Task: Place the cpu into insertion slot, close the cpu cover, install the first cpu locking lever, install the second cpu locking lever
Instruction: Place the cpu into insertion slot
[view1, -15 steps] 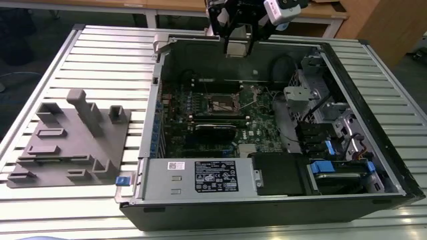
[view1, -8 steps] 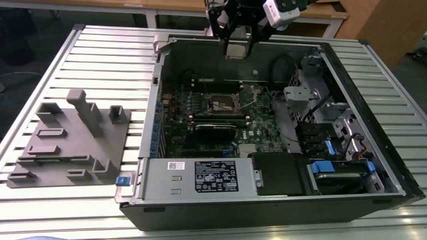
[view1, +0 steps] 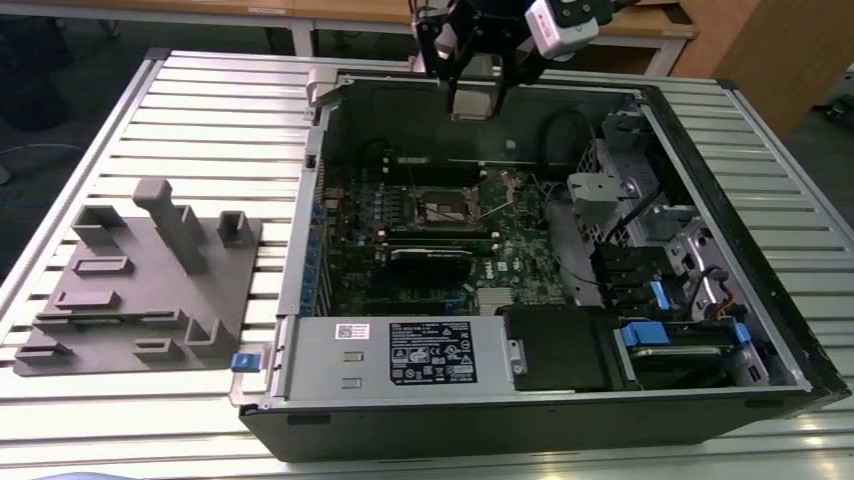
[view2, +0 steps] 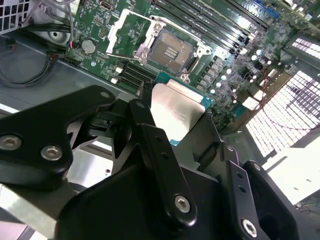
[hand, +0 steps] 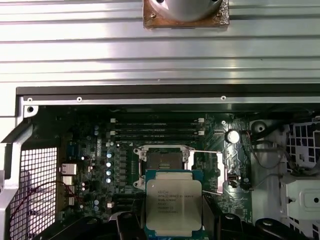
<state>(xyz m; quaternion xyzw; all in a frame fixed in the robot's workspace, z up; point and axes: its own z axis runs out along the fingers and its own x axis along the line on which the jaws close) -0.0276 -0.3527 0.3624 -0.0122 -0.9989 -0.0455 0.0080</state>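
Gripper (view1: 471, 100) clamped on the cpu (hand: 173, 207)
Square chip, dull silver top, thin green edging, held clear of the uncovered insertion slot (hand: 163, 161)

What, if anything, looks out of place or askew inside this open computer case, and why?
Nothing looks damaged or spilled. The one oddity is that the slot stands bare with its cover swung open beside it. The cpu is not seated in it but clamped in the gripper above the case.
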